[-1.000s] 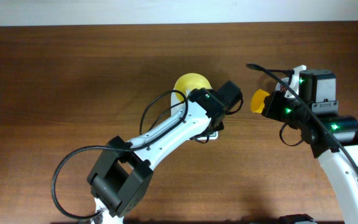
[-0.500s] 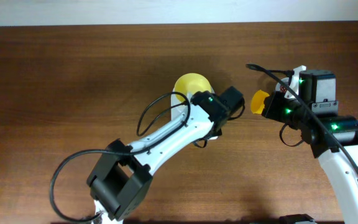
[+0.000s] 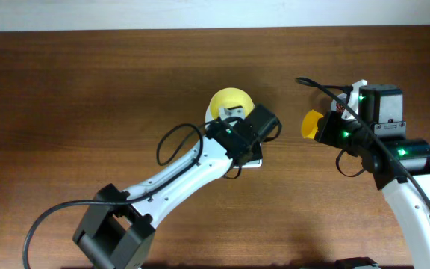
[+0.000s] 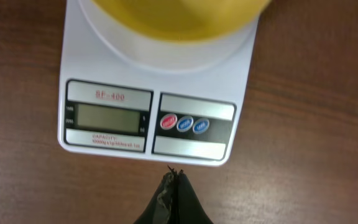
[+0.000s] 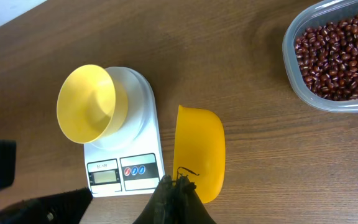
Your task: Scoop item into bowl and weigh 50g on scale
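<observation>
Overhead, the left arm (image 3: 185,168) lies across the scale (image 4: 241,81) and hides all but a white corner of it. The bowl (image 5: 89,102) shows at the arm's 12 o'clock. The left wrist view looks straight down on the scale, which sits square on the desk (image 3: 88,90). The bowl is at its 12 o'clock end, and the grey display (image 4: 107,117) and the red and blue buttons (image 4: 184,123) run along its 6 o'clock edge. The left claw (image 4: 174,180) hangs just off that edge, fingers pressed together on nothing. In the right wrist view the bowl rests on the scale's round platform, its hollow bare. Just beside the scale at 3 o'clock, the right claw (image 5: 178,183) is closed on the near end of the scoop (image 5: 201,149), whose long axis runs from 6 to 12 o'clock. The beans (image 5: 340,56) fill the clear tub (image 5: 289,46), well apart at 1 o'clock and cut off by the picture's edge.
</observation>
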